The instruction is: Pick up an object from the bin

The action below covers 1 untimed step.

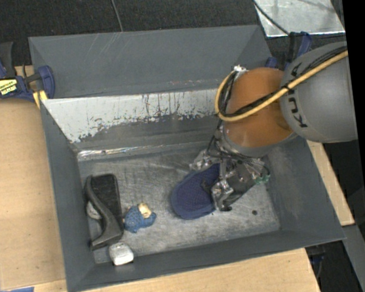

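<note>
My claw (223, 190), whose opening I cannot tell, sits at the upper-right end of a slanting dark blue pouch (190, 200), with a small blue toy (137, 217) nearby to its left.

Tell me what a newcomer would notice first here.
The arm's orange cover looms over the right side of the bin, the gripper down at the right edge of a dark blue rounded soft thing mid-floor. By the left wall lie a black stapler-like tool, a small blue figure and a small white piece.
</note>
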Tool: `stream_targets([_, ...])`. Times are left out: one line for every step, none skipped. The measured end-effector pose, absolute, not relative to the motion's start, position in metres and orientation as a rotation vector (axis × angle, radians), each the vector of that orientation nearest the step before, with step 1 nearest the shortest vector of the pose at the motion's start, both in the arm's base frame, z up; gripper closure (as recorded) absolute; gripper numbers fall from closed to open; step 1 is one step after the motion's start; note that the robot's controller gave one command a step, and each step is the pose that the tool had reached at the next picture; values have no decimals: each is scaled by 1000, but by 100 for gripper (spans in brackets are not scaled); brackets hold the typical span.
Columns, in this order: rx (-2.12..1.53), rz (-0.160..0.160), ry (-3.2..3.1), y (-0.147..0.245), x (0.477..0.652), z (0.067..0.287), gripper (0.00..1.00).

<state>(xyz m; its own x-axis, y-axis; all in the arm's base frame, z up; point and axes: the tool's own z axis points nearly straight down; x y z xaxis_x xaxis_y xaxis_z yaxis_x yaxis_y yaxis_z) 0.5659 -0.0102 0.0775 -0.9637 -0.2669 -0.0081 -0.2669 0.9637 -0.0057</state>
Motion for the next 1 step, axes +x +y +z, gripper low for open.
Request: stream_targets([-412, -4, 3101, -9, 581, 245, 100])
